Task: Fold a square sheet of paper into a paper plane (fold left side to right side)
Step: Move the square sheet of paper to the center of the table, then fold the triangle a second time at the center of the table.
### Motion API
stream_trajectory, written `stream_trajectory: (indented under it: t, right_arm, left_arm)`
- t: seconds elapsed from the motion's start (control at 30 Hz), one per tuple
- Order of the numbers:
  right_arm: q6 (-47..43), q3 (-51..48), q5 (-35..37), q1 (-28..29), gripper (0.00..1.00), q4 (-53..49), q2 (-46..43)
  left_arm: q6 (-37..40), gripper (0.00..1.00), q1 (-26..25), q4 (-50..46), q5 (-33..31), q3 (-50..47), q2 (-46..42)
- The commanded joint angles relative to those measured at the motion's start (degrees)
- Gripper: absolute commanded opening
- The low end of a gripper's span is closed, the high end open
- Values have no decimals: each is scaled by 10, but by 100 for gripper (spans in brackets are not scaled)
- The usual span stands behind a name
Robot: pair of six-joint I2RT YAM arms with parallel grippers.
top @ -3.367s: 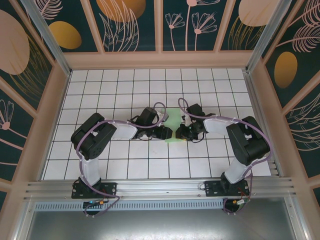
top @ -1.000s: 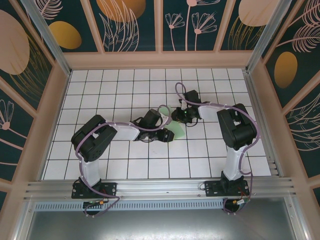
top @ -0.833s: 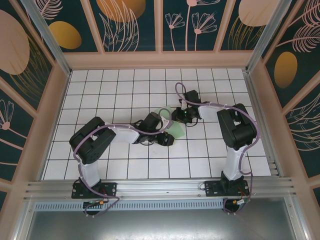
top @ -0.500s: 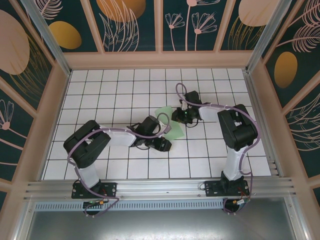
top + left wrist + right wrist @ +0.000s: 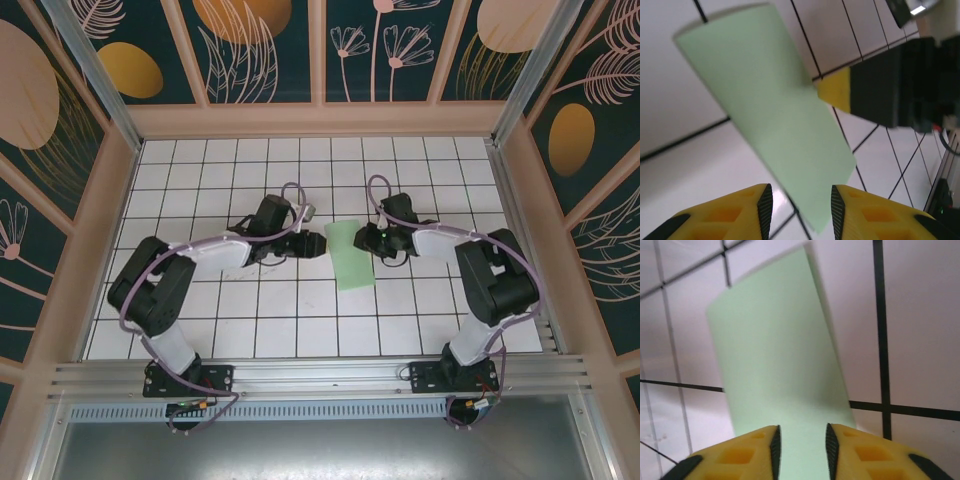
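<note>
Because the left-to-right fold seems already made, the white grid table carries a narrow green rectangle in the middle of the top view. This is the square sheet of paper, doubled and lying flat. The left gripper stands just beside its left edge. The right gripper reaches over its upper right edge, I think to stop it sliding. Both have the jaws a little apart and pinch nothing.
</note>
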Motion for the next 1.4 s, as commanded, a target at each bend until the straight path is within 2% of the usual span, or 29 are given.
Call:
stream_trajectory:
  t: [0.0, 0.17, 0.33, 0.47, 0.73, 0.83, 0.97, 1.2, 1.37]
  right_arm:
    - [-11, 5, 37, -5, 41, 2, -59]
    - [-43, -22, 70, -21, 53, -42, -116]
    - [-44, -80, 41, -43, 62, -37, -169]
    - [-46, -106, 5, -47, 66, -48, -194]
    - [-23, -137, -69, -48, 68, -68, -211]
    - [13, -143, -87, -50, 69, -76, -199]
    - [37, -152, -130, -45, 62, -54, -166]
    - [47, -143, -130, -40, 58, -35, -123]
    - [31, -105, -83, -41, 58, -42, -103]
  left_arm:
    - [-18, 39, 1, 16, -2, 62, 52]
    - [-12, 39, 1, -4, -17, 139, 128]
    - [-2, 39, 1, -37, -56, 184, 181]
    - [0, 39, 1, -42, -60, 205, 215]
    - [15, 37, 0, -45, -46, 237, 254]
    - [20, 37, 0, -44, -38, 243, 258]
    - [23, 37, 0, -43, -34, 241, 257]
    - [22, 37, 0, -40, -29, 236, 257]
    - [22, 37, 0, -40, -29, 237, 257]
